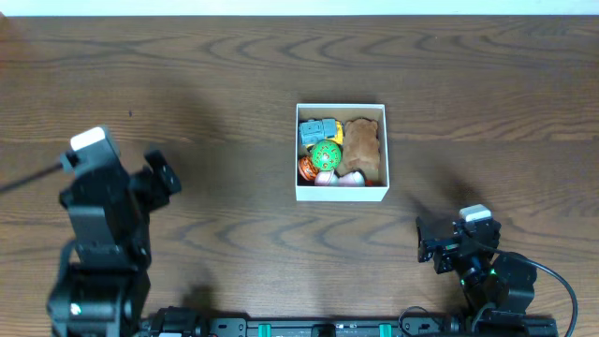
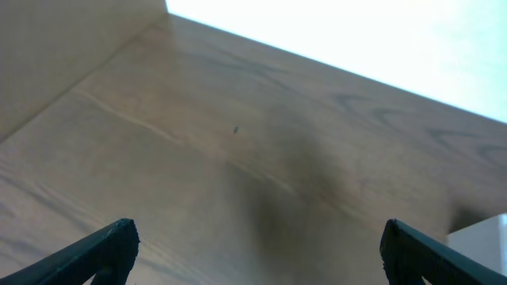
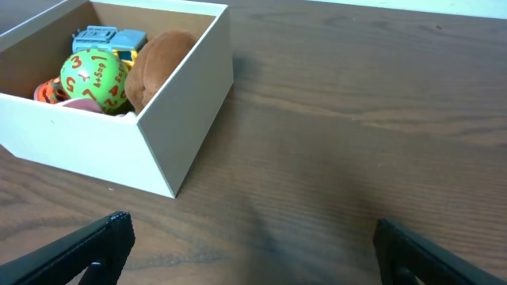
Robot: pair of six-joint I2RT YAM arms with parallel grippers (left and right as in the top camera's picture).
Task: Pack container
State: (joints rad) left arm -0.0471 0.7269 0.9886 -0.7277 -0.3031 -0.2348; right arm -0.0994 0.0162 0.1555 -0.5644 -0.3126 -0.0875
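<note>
The container (image 1: pixel 341 194) is a square white-walled box in the middle of the table. It holds a brown plush toy (image 1: pixel 361 146), a green numbered ball (image 1: pixel 326 154), a blue toy (image 1: pixel 316 130), an orange toy (image 1: pixel 306 168) and a pink piece (image 1: pixel 327 178). In the right wrist view the container (image 3: pixel 170 111) is at the upper left, with the ball (image 3: pixel 97 77) and plush (image 3: pixel 154 63) inside. My left gripper (image 1: pixel 161 174) is open and empty, far left of the container. My right gripper (image 1: pixel 428 245) is open and empty, at the container's front right.
The dark wood table (image 1: pixel 225 75) surrounds the container. A white corner of the container (image 2: pixel 483 236) shows at the right edge of the left wrist view. The arm bases stand along the front edge.
</note>
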